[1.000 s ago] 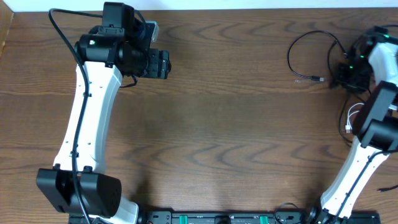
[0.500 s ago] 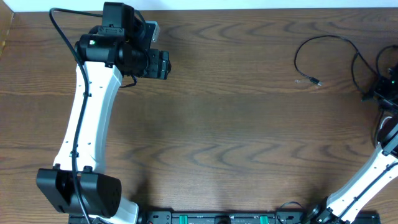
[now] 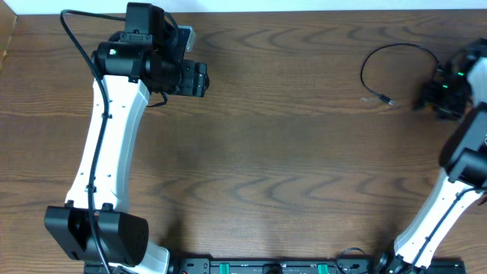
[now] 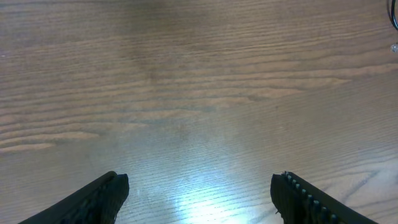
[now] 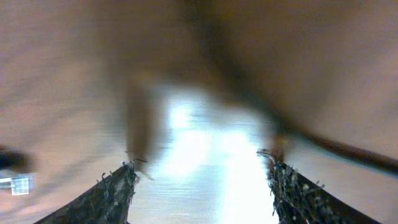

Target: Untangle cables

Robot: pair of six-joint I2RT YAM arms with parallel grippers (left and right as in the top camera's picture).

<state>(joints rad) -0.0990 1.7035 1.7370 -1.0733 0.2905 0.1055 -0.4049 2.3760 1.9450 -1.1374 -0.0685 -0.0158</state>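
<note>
A thin black cable (image 3: 363,74) lies in an open loop at the table's far right, its small plug (image 3: 386,98) resting on the wood. My right gripper (image 3: 424,97) hovers just right of that plug. In the blurred right wrist view the right gripper (image 5: 202,177) stands open with nothing between its fingers; a dark cable streak (image 5: 323,143) crosses beyond the right fingertip and a plug (image 5: 15,183) shows at the left edge. My left gripper (image 3: 204,79) is far off at the upper left. The left wrist view shows it (image 4: 199,186) open over bare wood.
The wooden table (image 3: 289,152) stretches between the two arms. The left arm's white link (image 3: 106,144) runs down the left side to its base. A bit of cable (image 4: 394,18) peeks in at the left wrist view's top right corner.
My right arm swung out toward the right edge and came back left beside the cable. Its fingers spread wider, and the cable loop shifted slightly right. The left arm stayed still.
</note>
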